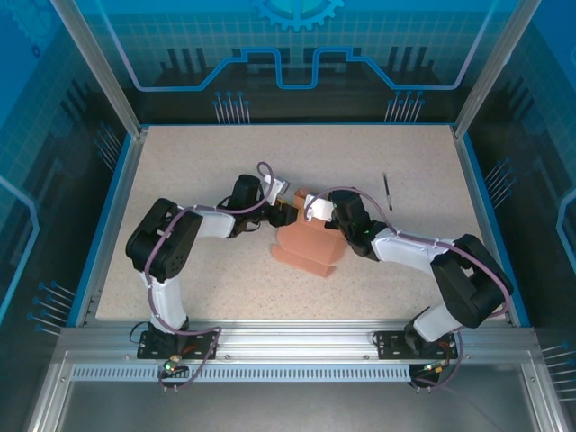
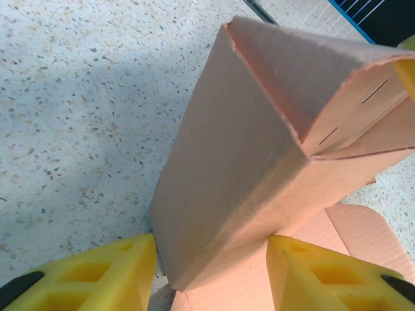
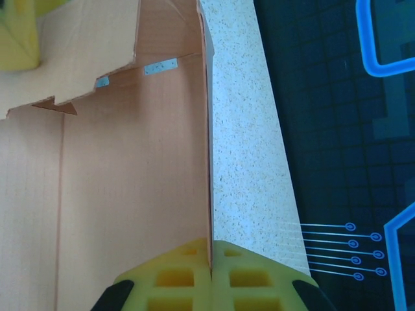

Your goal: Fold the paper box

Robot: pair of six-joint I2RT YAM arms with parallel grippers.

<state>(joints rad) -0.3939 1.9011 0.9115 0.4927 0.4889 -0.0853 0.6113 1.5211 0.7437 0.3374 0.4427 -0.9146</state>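
Your right gripper [image 3: 211, 253] is pinched closed on a thin card wall of the paper box [image 1: 304, 247], which sits partly folded near the middle of the table [image 1: 180, 180], between the two arms. Your left gripper [image 2: 211, 259] has its yellow fingers [image 2: 110, 272] standing apart on either side of the box's folded body, each close against a wall, but you cannot tell whether they press it or merely straddle it. A thin dark stick [image 1: 387, 191] lies on the table beyond the right arm, well apart from the box.
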